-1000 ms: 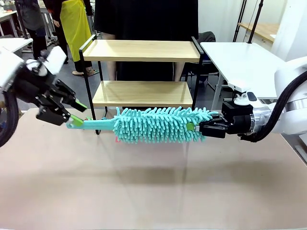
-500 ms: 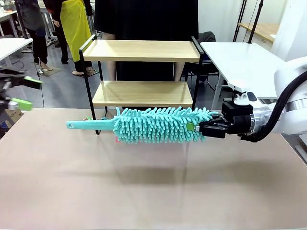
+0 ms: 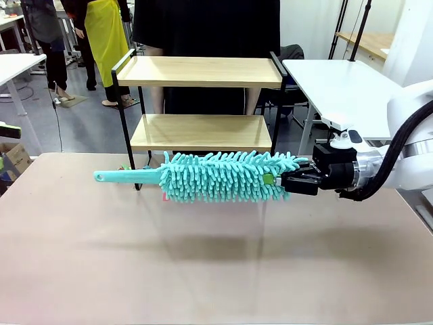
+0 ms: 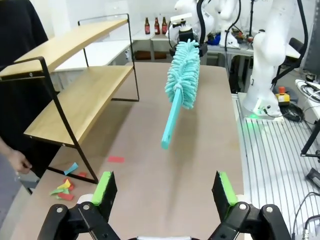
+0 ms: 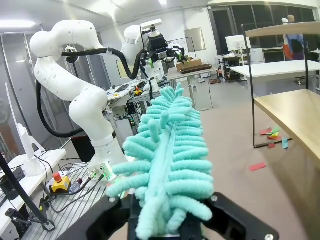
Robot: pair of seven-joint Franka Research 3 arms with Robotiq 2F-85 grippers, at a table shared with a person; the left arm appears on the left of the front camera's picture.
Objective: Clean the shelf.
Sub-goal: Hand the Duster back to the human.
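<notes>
The shelf (image 3: 203,71) stands at the far side of the brown table, two wooden boards in a black frame. My right gripper (image 3: 287,181) is shut on the tip of a teal fluffy duster (image 3: 223,176), holding it level above the table in front of the lower board, handle pointing left. The right wrist view looks along the duster (image 5: 167,160) rising from that gripper (image 5: 170,225). My left gripper (image 4: 164,192) is open and holds nothing; the duster's handle (image 4: 170,125) hangs free well ahead of it, and the shelf (image 4: 85,100) is to its left.
A person in black (image 3: 203,27) stands behind the shelf, one hand (image 4: 17,162) low beside it. Coloured paper scraps (image 4: 65,185) lie by a shelf leg, with a red scrap (image 4: 116,159) nearby. A white table (image 3: 338,81) stands at the right.
My left gripper let go of the duster's handle, opened and drew back to the left out of the front view. The duster and the right arm have not moved.
</notes>
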